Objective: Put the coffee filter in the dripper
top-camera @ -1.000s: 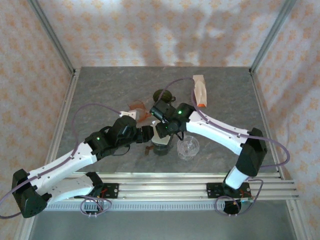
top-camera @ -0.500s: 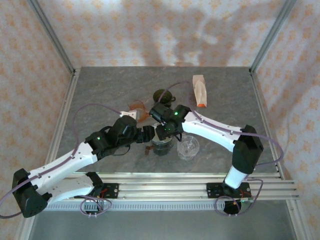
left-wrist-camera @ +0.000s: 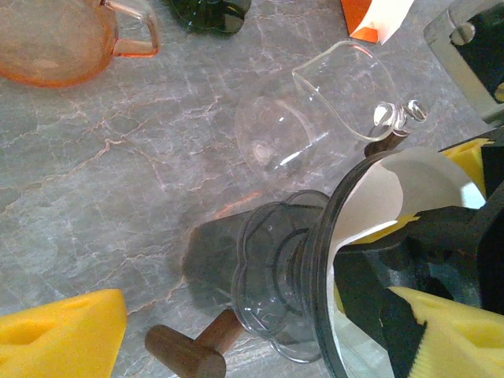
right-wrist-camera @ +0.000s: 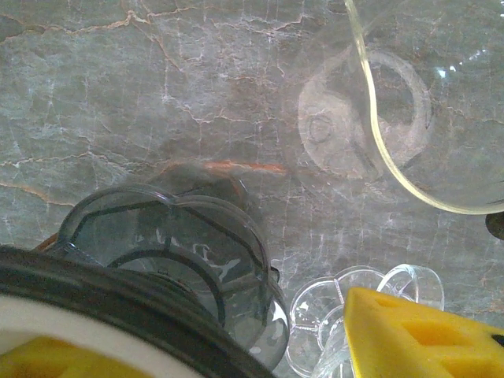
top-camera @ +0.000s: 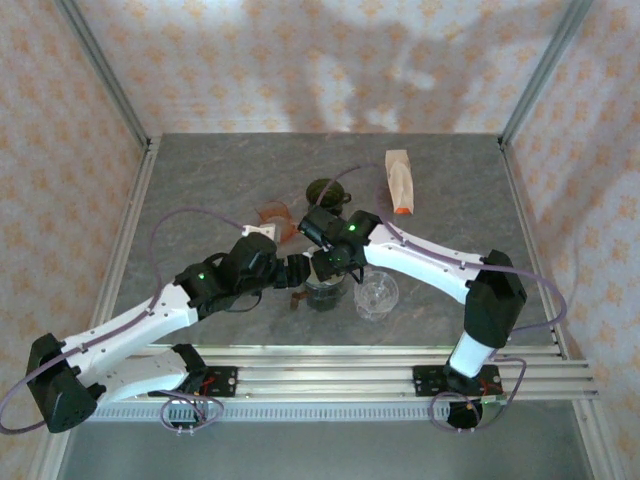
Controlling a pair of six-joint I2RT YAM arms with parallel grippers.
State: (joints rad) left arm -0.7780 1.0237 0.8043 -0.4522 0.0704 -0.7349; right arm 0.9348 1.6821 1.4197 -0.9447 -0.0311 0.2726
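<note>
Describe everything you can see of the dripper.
The dripper is a smoky grey see-through cone, glass or plastic, with a dark rim, a scalloped foot and a wooden handle. It appears to stand on the table, beside a clear jug. A white filter sits inside it. The right end effector straddles its rim with one finger inside the filter; whether it touches the dripper is unclear.

Glass carafe (top-camera: 376,293) just beside dripper (top-camera: 322,293); bare table (top-camera: 200,165) at far edge.
</note>
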